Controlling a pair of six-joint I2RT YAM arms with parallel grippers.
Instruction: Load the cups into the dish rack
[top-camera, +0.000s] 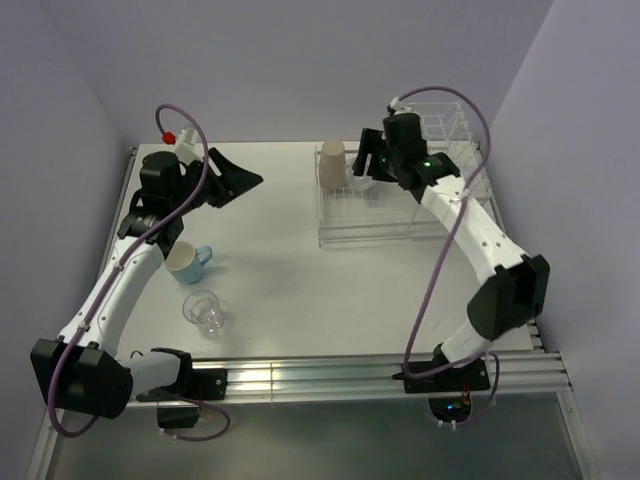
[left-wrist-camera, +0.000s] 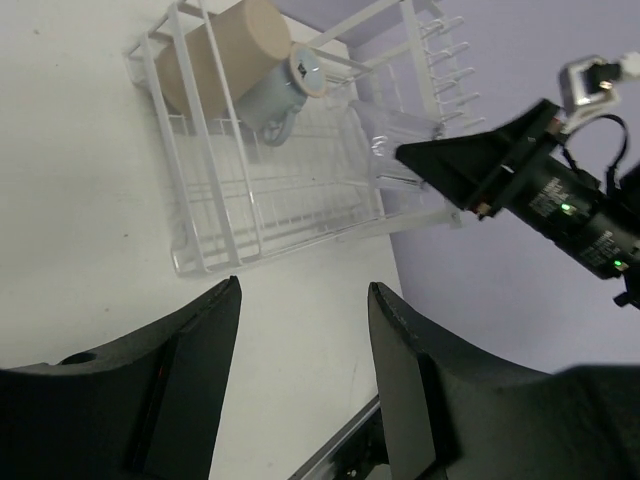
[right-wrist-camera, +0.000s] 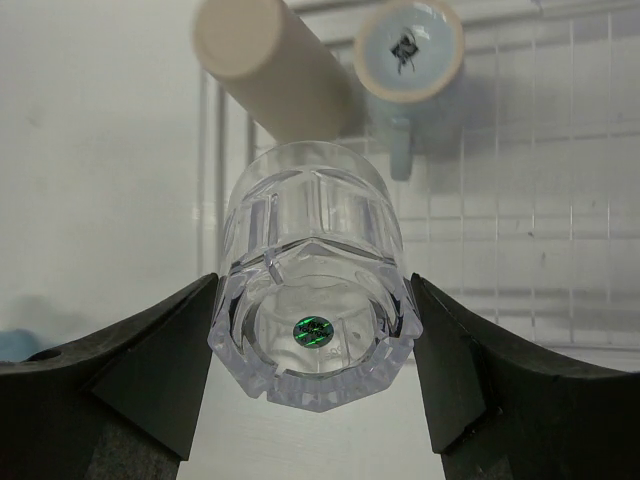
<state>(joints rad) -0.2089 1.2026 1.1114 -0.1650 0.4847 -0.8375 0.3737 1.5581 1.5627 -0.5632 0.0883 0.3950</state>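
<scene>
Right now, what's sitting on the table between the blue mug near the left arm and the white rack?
Nothing. The overhead view shows only bare tabletop between the blue mug and the white rack.

White links (top-camera: 118, 283) run between black joint housings (top-camera: 512, 292), purple cables (top-camera: 432, 280) looping alongside, up to black wedge-fingered end effectors (left-wrist-camera: 303, 300).

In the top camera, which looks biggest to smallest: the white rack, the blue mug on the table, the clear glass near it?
1. white rack, by far.
2. blue mug and clear glass: about alike, so no ranking.
</scene>
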